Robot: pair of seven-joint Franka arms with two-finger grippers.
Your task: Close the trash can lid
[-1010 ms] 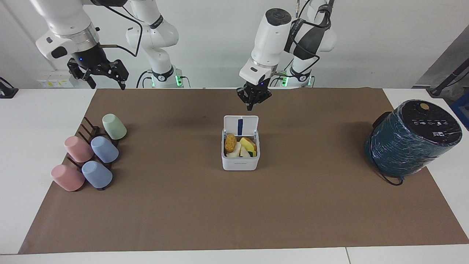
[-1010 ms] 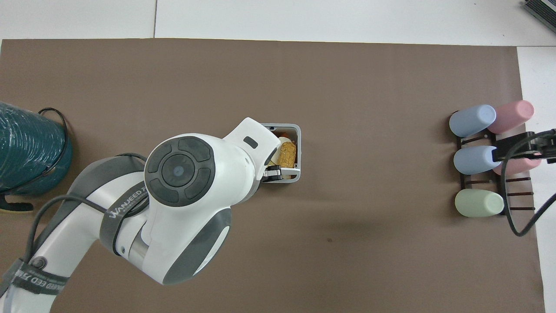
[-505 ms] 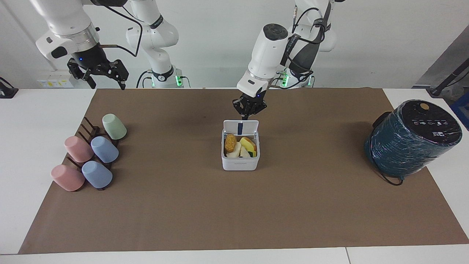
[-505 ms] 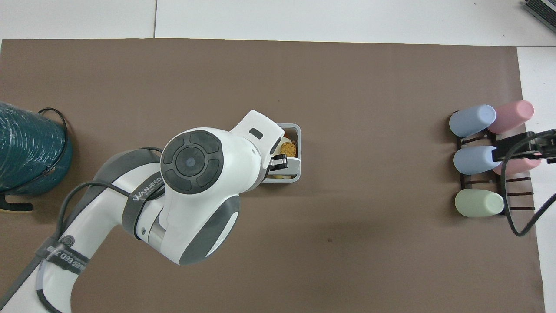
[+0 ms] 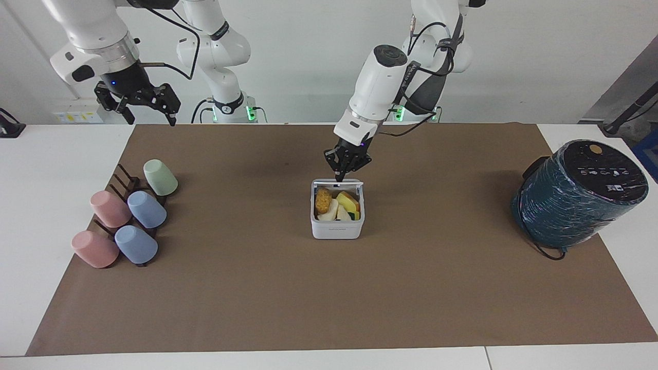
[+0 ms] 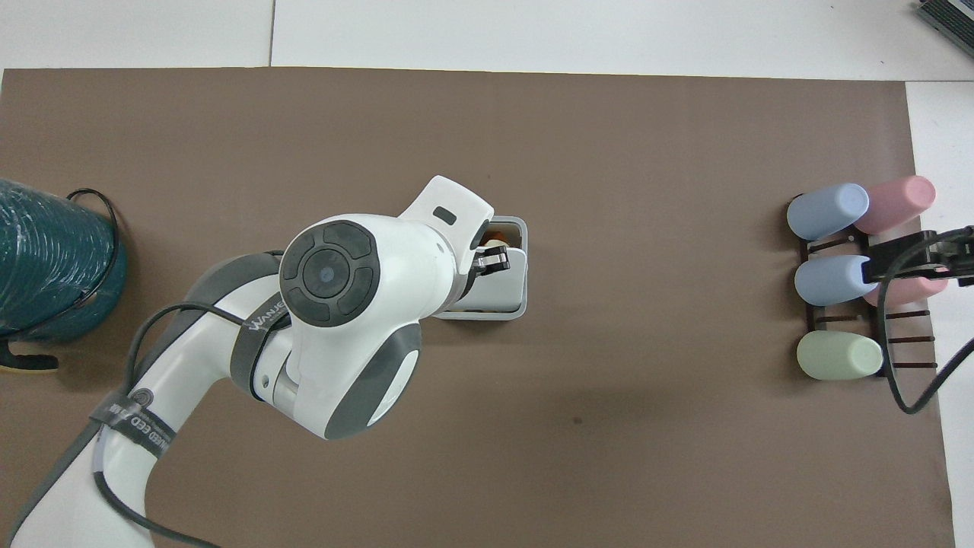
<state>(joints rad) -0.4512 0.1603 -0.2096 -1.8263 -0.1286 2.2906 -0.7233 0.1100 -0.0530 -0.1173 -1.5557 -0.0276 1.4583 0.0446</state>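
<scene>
The trash can [image 5: 336,228] is a small white square box in the middle of the brown mat, with food pieces showing inside. Its lid [image 5: 337,181] leans forward over the opening, hinged at the edge nearer the robots, and shows almost edge-on. In the overhead view the lid [image 6: 508,280] covers most of the trash can [image 6: 522,228]. My left gripper [image 5: 339,177] is shut, its tips pressed on the lid's raised edge; overhead, the left gripper [image 6: 495,260] sits over the can. My right gripper [image 5: 149,119] waits open, raised over the mat's corner by the cup rack.
Several pastel cups [image 5: 146,209] lie on a dark rack [image 5: 123,177] toward the right arm's end. A large dark teal cylinder [image 5: 570,205] with a black top and a cable stands toward the left arm's end. The brown mat [image 5: 329,298] covers the table.
My left gripper has come down and forward onto the lid. The lid has swung from upright to leaning low over the opening. The right arm has not moved.
</scene>
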